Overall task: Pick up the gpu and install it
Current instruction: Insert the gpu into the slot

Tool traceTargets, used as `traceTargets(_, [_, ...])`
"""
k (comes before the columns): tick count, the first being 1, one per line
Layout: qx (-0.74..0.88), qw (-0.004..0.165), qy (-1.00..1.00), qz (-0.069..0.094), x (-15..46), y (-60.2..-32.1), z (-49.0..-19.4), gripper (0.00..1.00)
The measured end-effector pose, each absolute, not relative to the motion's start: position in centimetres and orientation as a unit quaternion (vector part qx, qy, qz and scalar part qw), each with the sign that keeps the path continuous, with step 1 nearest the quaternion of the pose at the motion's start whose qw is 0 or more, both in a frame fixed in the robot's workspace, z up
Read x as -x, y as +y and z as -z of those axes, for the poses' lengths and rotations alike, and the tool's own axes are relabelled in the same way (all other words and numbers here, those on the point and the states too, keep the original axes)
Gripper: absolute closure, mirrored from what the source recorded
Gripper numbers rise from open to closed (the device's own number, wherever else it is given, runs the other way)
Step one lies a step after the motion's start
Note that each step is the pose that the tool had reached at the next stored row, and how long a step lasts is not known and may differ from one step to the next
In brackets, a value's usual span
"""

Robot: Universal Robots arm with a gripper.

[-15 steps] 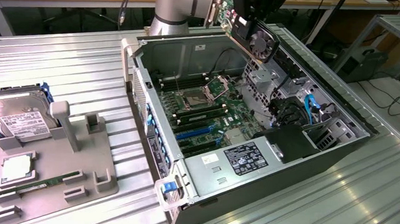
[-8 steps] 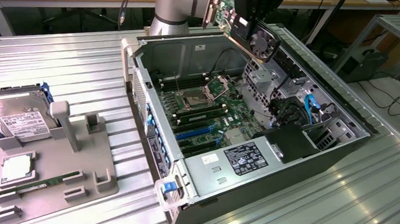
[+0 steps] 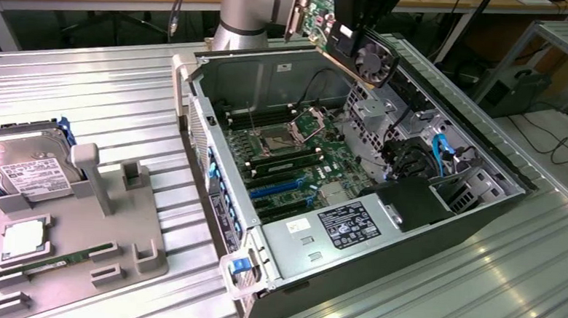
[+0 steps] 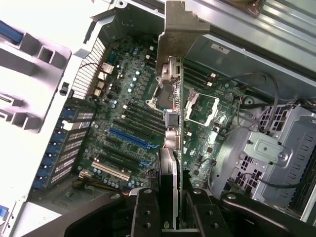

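The gpu (image 3: 316, 13), a green card with a silver end bracket and a black fan (image 3: 375, 62), hangs in the air above the far rim of the open computer case (image 3: 226, 200). My gripper (image 3: 354, 28) is shut on it from above. In the wrist view the gpu (image 4: 170, 148) runs edge-on between my two black fingers (image 4: 145, 215), with its silver bracket (image 4: 177, 39) at the far end. Below the card lies the green motherboard (image 4: 123, 98) with its blue slot (image 4: 129, 138) and black slots beside it. The card is well clear of the board.
On the exterior view's left, a grey fixture tray (image 3: 115, 230) holds a silver hard drive (image 3: 26, 164), a processor (image 3: 25, 239) and a narrow memory stick (image 3: 60, 260). Inside the case are a power supply (image 3: 349, 224), a drive cage (image 4: 266, 153) and loose cables (image 3: 438, 156).
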State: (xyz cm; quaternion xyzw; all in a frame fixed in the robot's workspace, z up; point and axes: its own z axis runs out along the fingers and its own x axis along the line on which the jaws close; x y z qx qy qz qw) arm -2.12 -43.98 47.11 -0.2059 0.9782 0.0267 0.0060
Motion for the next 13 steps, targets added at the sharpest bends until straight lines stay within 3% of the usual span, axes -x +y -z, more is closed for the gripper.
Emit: traceTargets(13, [0.247,0.005,0.969,-0.027,2.12,-43.98,-47.11,0.73])
